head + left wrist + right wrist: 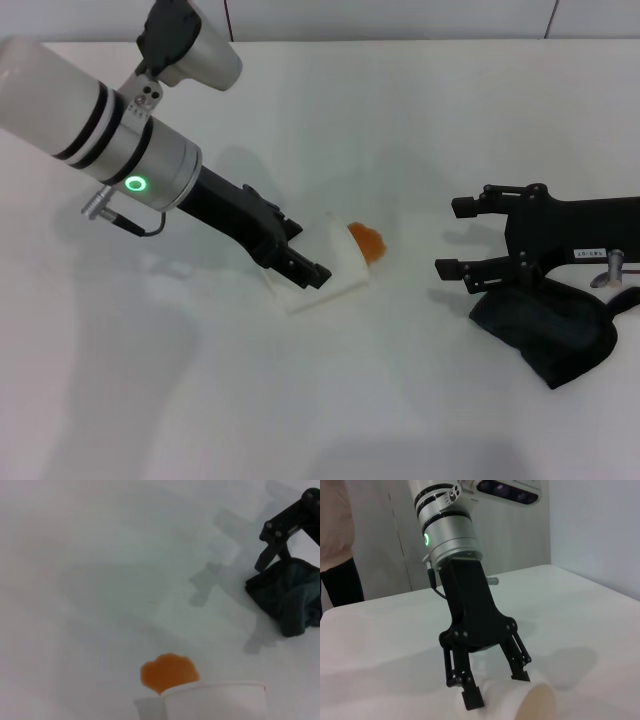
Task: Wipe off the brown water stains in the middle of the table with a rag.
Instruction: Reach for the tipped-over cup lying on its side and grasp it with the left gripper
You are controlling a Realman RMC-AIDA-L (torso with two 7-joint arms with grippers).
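Note:
The brown water stain [366,241] is a small orange-brown blotch on the white table [420,120], at the mouth of a white paper cup [335,265] tipped on its side. My left gripper [300,265] is open over that cup. The stain [167,672] and the cup's rim [215,700] also show in the left wrist view. The dark rag [545,335] lies bunched on the table at the right. My right gripper [452,238] is open and empty, just above and beside the rag, pointing toward the stain. The right wrist view shows the left gripper [496,687] astride the cup [520,702].
The table's far edge [400,42] runs along the back. The left arm's silver and white body [90,110] slants over the table's left side. A person [335,540] stands behind the table in the right wrist view.

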